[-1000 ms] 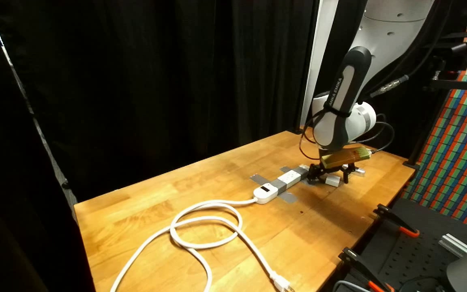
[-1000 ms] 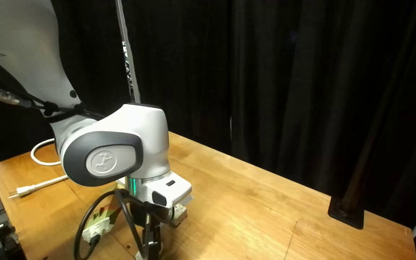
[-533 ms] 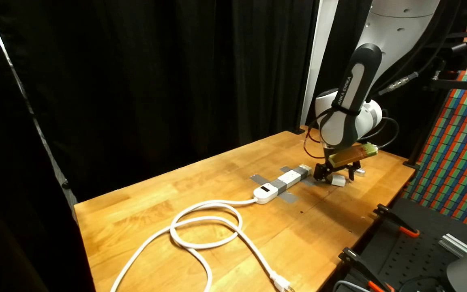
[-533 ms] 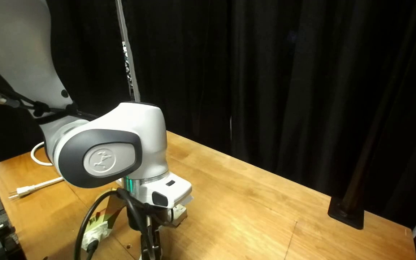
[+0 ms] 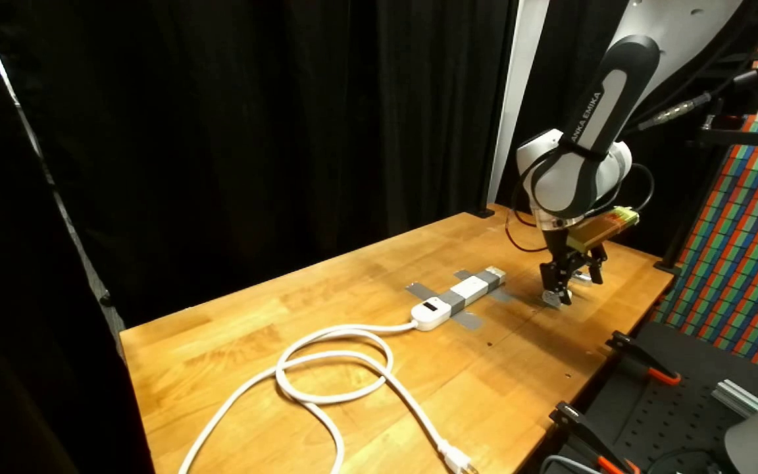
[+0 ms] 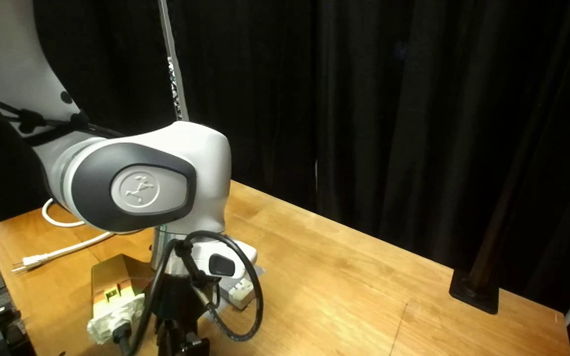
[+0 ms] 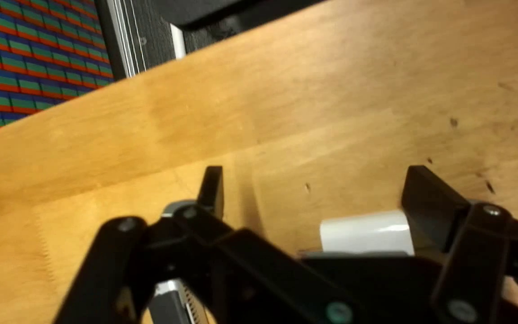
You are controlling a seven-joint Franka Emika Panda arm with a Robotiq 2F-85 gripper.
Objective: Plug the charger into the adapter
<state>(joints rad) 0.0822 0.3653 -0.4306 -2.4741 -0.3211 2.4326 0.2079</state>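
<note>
One white charger block [image 7: 367, 230] is seen toward the lower right of the wrist view, rested on the wooden surface [image 5: 379, 276] beside a black finger [image 7: 427, 207]; whether the two touch cannot be told. The claw [image 7: 315, 193] is spread wide, with nothing pinched, and would probably have to be shifted toward frame right, as the block is set off-centre. In an exterior view, the power strip [image 5: 470, 288] is found right of centre, apart from the block. It is bound down by grey tape [image 5: 422, 290], presumably so that it will not slide when the charger is pressed in. Below centre, its white cable [image 5: 379, 328] is laid in slack loops, likely so the strip is not tugged.
</note>
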